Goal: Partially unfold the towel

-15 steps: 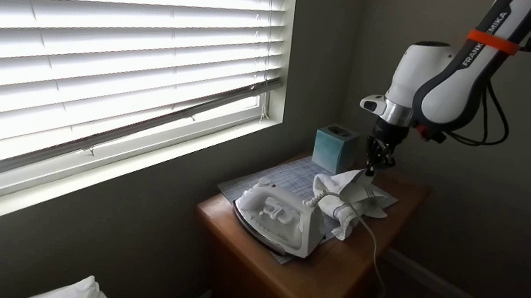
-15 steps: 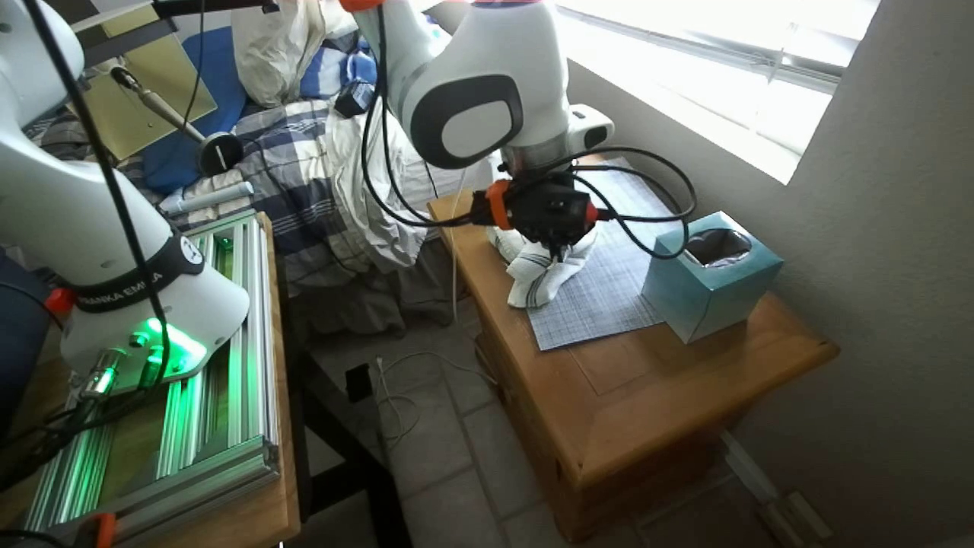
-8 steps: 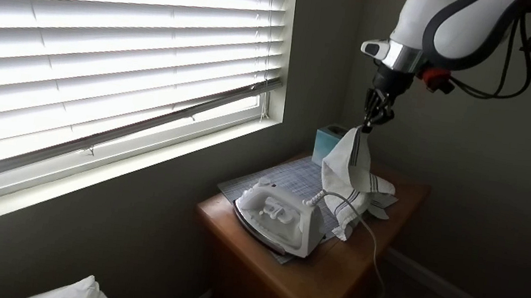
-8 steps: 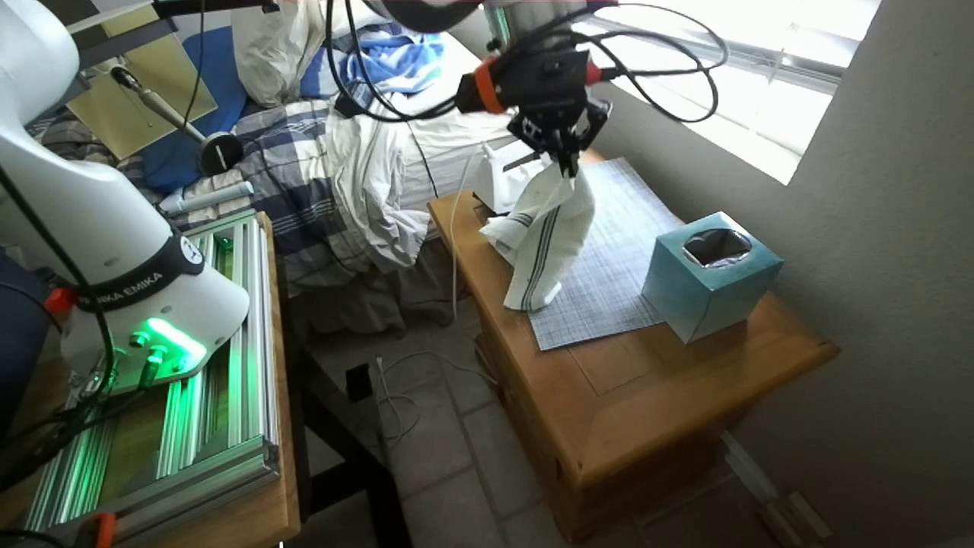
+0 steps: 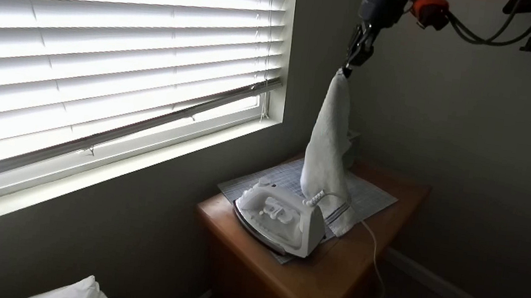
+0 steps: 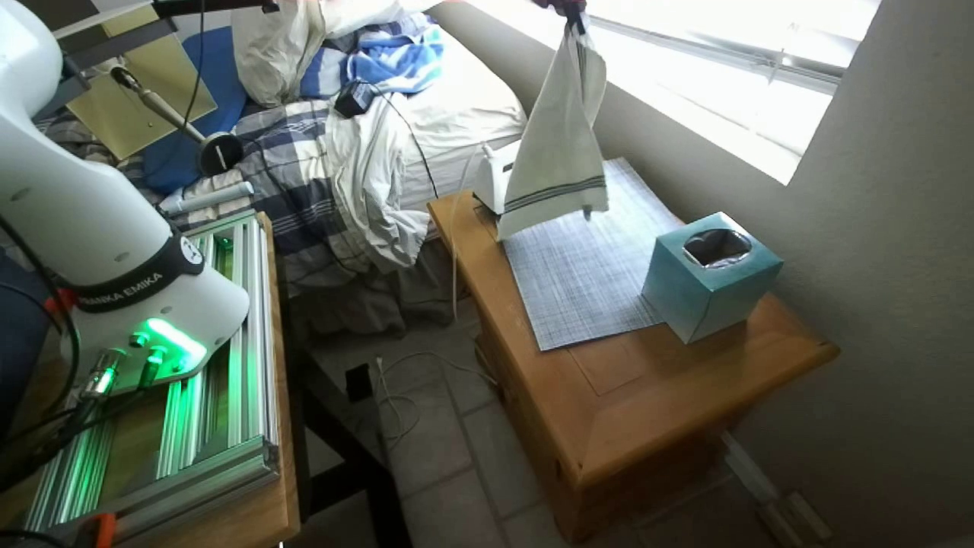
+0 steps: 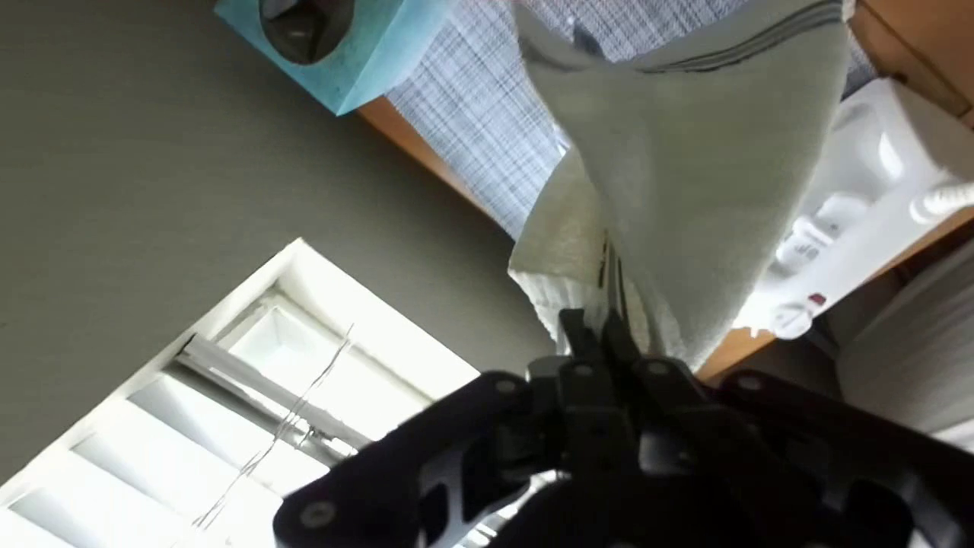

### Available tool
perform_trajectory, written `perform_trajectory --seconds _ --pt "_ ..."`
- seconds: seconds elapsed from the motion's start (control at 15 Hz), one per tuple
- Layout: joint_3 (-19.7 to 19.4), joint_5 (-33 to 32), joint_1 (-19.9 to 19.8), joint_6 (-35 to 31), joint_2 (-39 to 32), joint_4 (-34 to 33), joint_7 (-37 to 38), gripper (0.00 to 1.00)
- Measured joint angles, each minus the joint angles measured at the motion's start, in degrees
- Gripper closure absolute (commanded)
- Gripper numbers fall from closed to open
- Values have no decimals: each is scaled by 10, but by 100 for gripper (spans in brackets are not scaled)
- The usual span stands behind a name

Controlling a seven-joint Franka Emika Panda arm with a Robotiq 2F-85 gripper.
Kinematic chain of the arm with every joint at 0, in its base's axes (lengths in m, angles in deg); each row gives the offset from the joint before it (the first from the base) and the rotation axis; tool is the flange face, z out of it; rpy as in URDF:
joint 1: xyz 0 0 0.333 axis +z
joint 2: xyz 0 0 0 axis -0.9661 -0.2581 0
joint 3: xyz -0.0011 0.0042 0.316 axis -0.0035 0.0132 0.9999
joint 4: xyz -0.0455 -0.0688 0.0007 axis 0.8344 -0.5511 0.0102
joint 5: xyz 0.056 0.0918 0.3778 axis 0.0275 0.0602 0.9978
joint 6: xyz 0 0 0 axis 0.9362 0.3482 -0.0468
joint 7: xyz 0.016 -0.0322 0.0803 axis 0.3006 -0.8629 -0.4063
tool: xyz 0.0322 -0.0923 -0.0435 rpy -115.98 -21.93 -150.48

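Wrist view showed the gripper [image 7: 598, 323] above the mat [image 7: 487, 114], pinched tight on a bunched bit of the towel [image 7: 708, 167]. In both exterior views the towel hung from it over the mat, widening downward to dark stripes near its lower edge; whether that edge touched the mat could not be told. The iron [image 5: 282, 217] rested at one end of the mat, its cord [image 5: 375, 256] trailing off past the mat and over the side of the table [image 6: 654, 396]. The box [image 6: 711, 281] stood at the opposite end, right at the mat's edge, and the blinds [image 5: 120, 50] hung higher than the mat, off to one side.
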Motion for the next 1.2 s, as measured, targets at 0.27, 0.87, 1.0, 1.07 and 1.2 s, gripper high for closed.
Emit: perform_trajectory --seconds 0.27,0.87,1.0,1.07,1.2 --pt "-4 -1 7 14 6 -18 16 96" --pt "-8 -5 18 9 -6 -33 22 99" --pt "-8 -14 27 -1 -24 -56 36 99" --pt "-8 -22 30 -10 -36 -70 47 99" --pt "-10 -55 33 -32 -61 -98 82 99"
